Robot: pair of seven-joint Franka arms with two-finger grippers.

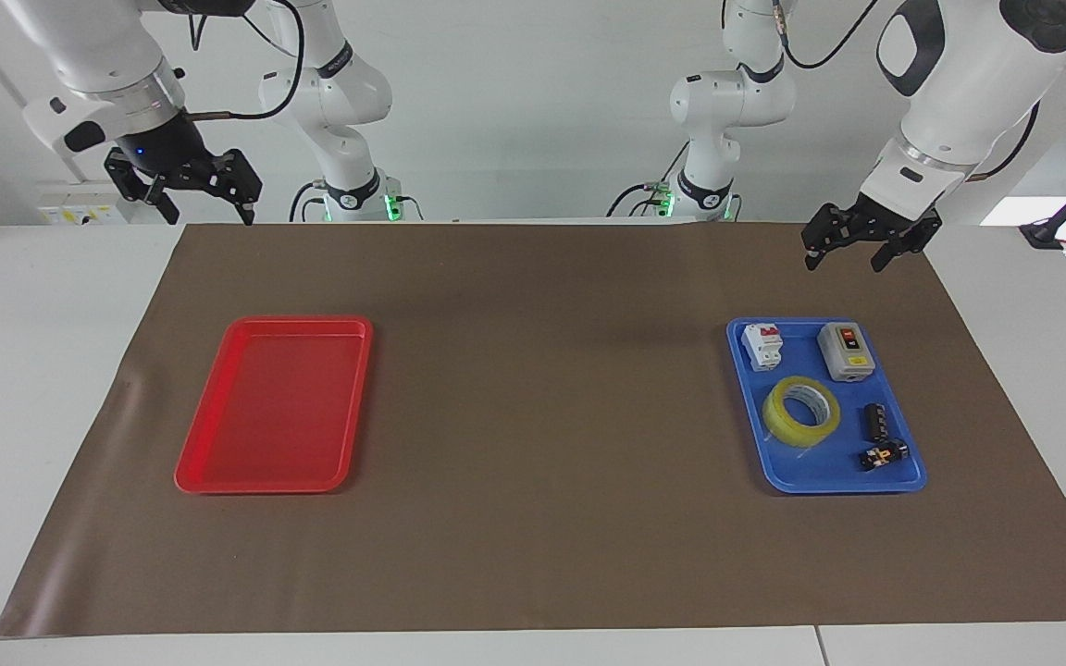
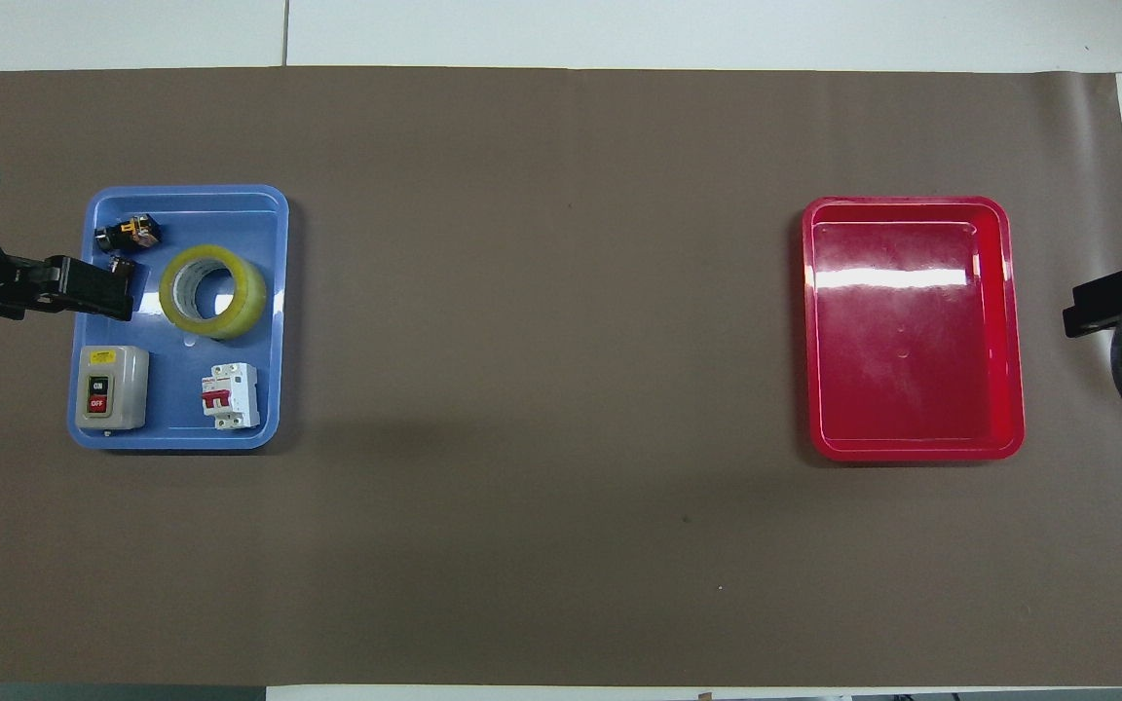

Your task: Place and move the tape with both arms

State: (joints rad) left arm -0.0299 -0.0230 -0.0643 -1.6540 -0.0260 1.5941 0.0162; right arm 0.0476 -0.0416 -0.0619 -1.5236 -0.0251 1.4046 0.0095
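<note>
The yellow tape [image 1: 801, 412] lies flat in the blue tray [image 1: 829, 487] at the left arm's end of the table; it also shows in the overhead view [image 2: 213, 290]. My left gripper [image 1: 846, 254] hangs open and empty in the air over the edge of the blue tray, apart from the tape; in the overhead view the left gripper [image 2: 98, 292] covers the tray's edge [image 2: 181, 192]. My right gripper [image 1: 204, 199] hangs open and empty over the mat's edge at the right arm's end, also seen from overhead [image 2: 1106, 310].
The blue tray also holds a grey switch box [image 1: 845, 351], a white circuit breaker [image 1: 762, 345] and two small black parts [image 1: 883, 454]. An empty red tray [image 1: 274, 407] lies at the right arm's end. A brown mat [image 1: 542, 462] covers the table.
</note>
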